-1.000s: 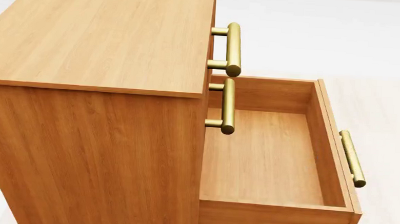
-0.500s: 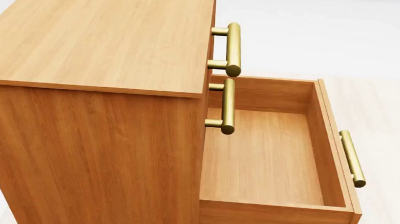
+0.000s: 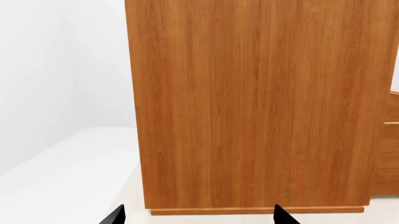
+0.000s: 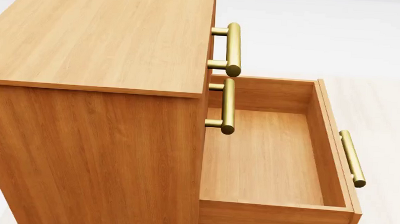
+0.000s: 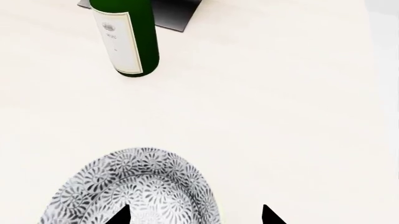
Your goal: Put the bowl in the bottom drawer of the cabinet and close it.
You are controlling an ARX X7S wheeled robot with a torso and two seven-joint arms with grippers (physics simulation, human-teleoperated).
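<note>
The cabinet [image 4: 101, 45] fills the head view, with its bottom drawer [image 4: 266, 156] pulled out and nothing inside; the drawer's brass handle [image 4: 352, 158] is at the right. Neither gripper nor the bowl shows there. In the right wrist view the speckled bowl [image 5: 137, 186] stands on the pale surface. My right gripper [image 5: 194, 217] is open just above it, one fingertip [image 5: 118, 215] over the bowl's inside and the other beyond its rim. My left gripper [image 3: 198, 218] is open and empty, facing the cabinet's [image 3: 249, 102] plain side panel near its base.
A green wine bottle [image 5: 124, 37] with a white label stands beyond the bowl, next to a dark flat base [image 5: 171, 11]. The two upper drawers are shut, and their brass handles [image 4: 233, 48] [image 4: 228, 106] jut out over the open drawer's inner end.
</note>
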